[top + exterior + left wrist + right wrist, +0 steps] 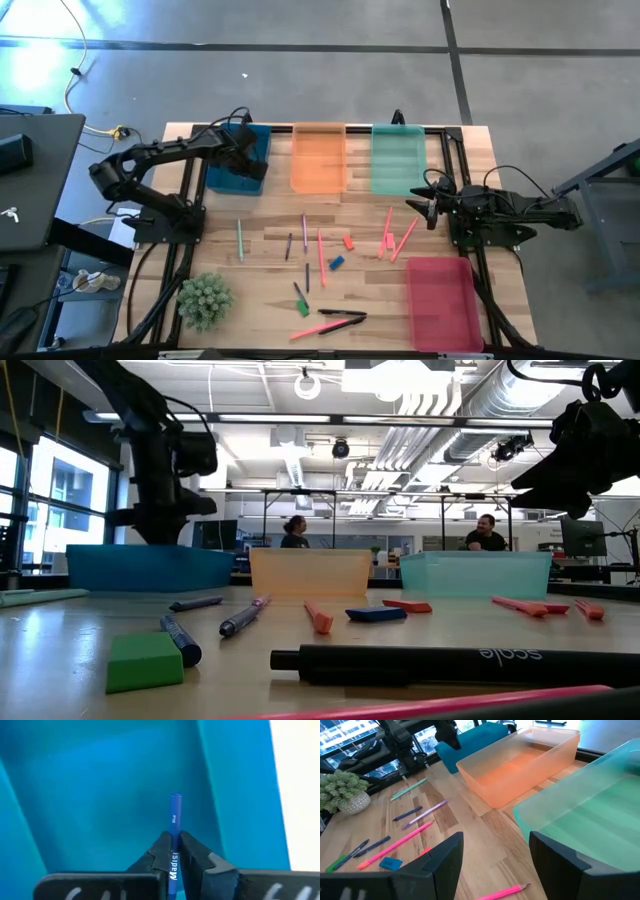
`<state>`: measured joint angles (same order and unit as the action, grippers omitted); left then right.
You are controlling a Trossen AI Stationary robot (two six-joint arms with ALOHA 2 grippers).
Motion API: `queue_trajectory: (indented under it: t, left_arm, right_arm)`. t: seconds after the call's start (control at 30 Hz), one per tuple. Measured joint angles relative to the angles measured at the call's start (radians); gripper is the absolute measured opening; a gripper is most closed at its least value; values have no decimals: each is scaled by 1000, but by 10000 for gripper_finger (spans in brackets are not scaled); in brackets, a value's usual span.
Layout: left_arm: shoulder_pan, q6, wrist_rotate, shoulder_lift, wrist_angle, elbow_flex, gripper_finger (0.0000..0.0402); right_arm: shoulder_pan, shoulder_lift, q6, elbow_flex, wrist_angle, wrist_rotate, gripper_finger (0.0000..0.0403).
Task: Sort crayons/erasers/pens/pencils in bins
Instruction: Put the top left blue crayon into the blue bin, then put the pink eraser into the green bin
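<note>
We've got the left gripper clenched on 1 blue pen over the blue bin; right gripper hangs released beside the green bin.

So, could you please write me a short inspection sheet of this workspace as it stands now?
Surface: wooden table, sticks and blocks scattered across the middle.
Job's things: blue bin, orange bin and green bin along the far edge; red bin near right. Red eraser, blue eraser, green eraser on the table.
Clutter: potted plant.
Grippers: left tool shut on a blue stick over the blue bin; right tool open, beside the green bin.
Cables: yellow cable on the floor.
Surroundings: two people beyond the table.
</note>
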<state>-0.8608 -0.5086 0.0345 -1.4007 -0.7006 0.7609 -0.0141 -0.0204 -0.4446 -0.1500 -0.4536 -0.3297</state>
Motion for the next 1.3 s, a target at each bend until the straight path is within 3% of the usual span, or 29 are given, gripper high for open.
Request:
queue_trajectory:
  t: [0.17, 0.47, 0.77, 1.07, 1.3]
  left_arm:
    - [0, -39, 0, -13, 0, 0, 15]
    - [0, -64, 3, -13, -1, 0, 62]
    - [0, -59, -17, 2, -5, 4, 109]
    - [0, 49, -57, 78, -10, 134, 110]
    - [23, 152, -70, 177, -9, 236, 107]
  right_arm:
    - [0, 0, -28, 0, 11, 0, 220]
    - [1, 0, -369, 0, 10, -43, 220]
    - [1, 0, -444, 0, 53, -89, 220]
    - [0, 0, -466, 0, 273, -58, 220]
    - [0, -2, -547, 0, 319, -25, 220]
